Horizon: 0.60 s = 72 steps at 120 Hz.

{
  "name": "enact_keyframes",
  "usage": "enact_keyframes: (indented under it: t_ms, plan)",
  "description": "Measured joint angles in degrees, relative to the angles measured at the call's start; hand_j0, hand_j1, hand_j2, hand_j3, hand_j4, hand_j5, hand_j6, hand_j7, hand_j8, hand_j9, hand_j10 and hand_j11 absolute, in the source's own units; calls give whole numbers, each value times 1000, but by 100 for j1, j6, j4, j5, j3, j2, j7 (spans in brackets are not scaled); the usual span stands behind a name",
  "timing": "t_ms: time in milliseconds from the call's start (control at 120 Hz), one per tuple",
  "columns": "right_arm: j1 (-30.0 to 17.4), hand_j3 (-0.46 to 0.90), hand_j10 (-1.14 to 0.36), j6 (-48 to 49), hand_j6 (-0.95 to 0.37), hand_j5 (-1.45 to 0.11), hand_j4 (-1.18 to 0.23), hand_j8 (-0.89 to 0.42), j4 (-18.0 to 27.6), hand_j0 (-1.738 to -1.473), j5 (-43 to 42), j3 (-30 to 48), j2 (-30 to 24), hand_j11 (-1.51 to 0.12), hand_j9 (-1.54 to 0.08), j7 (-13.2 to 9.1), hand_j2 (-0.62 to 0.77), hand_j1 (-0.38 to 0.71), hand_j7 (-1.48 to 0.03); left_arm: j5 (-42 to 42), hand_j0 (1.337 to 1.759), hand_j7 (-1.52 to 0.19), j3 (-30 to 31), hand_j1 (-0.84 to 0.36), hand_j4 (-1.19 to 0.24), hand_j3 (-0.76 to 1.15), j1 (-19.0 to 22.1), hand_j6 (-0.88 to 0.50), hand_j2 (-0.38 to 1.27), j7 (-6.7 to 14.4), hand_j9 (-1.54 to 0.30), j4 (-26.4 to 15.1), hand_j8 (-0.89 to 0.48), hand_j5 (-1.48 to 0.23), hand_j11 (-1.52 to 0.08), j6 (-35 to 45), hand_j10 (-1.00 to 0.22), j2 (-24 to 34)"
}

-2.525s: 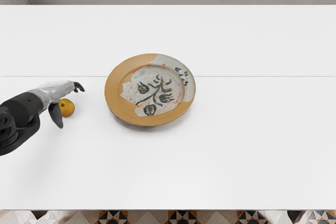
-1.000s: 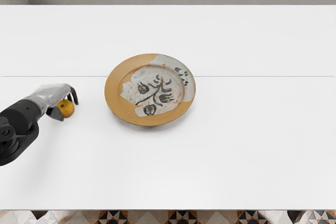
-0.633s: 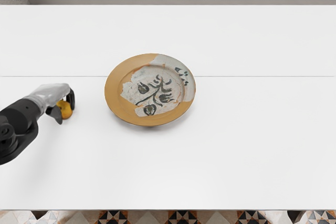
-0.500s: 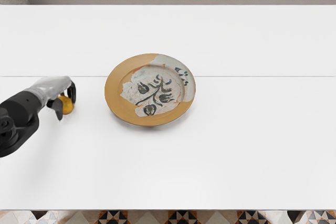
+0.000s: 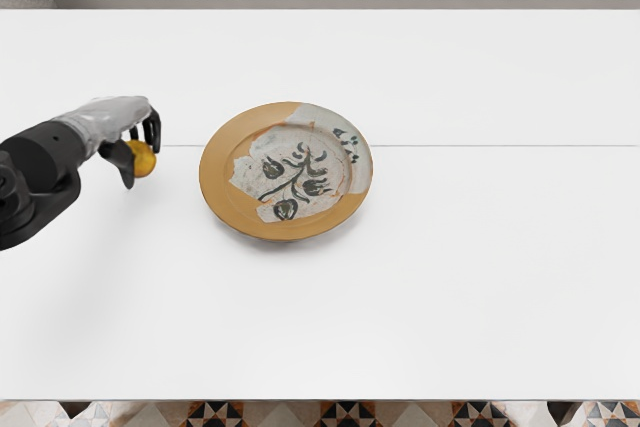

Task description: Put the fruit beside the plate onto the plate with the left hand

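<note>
**Left hand has the fruit, plate waiting to its right**

The left hand (image 5: 120, 127) comes in from the desk's left edge, about halfway between the near and far edges. Its dark fingers (image 5: 153, 132) are curled down around the fruit (image 5: 142, 159). It's mostly a fingertip hold: fingers on the far and right sides, thumb tucked in from the near side, and a good part of the yellow-orange skin shows between them. The fruit looks clear of the desk (image 5: 480, 277), though no shadow confirms that.

The fruit is small, round and smooth. It reads as light and fairly firm, so weight shouldn't trouble this hand. Slip is the likelier worry, since a glossy ball can squirt out of a loose pinch. A hold around its widest part, fingers opposing thumb as here, looks like the right one. Squeezing hard would gain nothing.

Off to the right, near but not touching, sits the plate (image 5: 215, 187), a little left of the desk's middle. It has an orange rim, a pale centre and a dark leafy motif, and nothing is on it yet. The rim is shallow, so a round fruit let go from any height could well roll. A low, gentle set-down near the centre looks wisest.

The right arm isn't in shot.
</note>
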Motion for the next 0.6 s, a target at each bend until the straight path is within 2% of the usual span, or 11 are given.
enact_keyframes:
  t_ms: [158, 375, 383, 400, 600]
  plan:
    - [-2, 0, 0, 0, -1, 0, 0, 0, 0, -1658, 0, 0, 0, 0, 0, 0, 0, -349, 0, -172, 1655, -1081, -333, -326, -808, 0, -149, -490, 755, 1, -1085, -13, -472, -1101, -1085, -306, -816, -143]
    - [-2, 0, 0, -1, -1, 0, 0, 0, 0, -1658, 0, 0, 0, 0, 0, 0, 0, -349, 0, -376, 1655, -1084, -434, -418, -799, 0, -351, -446, 885, 0, -1080, -12, -449, -1110, -1081, -395, -813, -395]
    - [-2, 0, 0, -2, -1, 0, 0, 0, 0, -1658, 0, 0, 0, 0, 0, 0, 0, -349, 0, -380, 1655, -1084, -438, -418, -803, 0, -351, -490, 878, 0, -1079, -12, -450, -1100, -1080, -391, -813, -399]
    - [-2, 0, 0, -1, -1, 0, 0, 0, 0, -1658, 0, 0, 0, 0, 0, 0, 0, -349, 0, -392, 1655, -1083, -448, -421, -800, 0, -352, -442, 890, 0, -1079, -11, -454, -1105, -1080, -399, -813, -403]
    - [-1, 0, 0, -3, -1, 0, 0, 0, 0, -1658, 0, 0, 0, 0, 0, 0, 0, -349, 0, -504, 1655, -1085, -594, -406, -789, 0, -329, -411, 709, 0, -1072, 23, -435, -1114, -1072, -503, -810, -764]
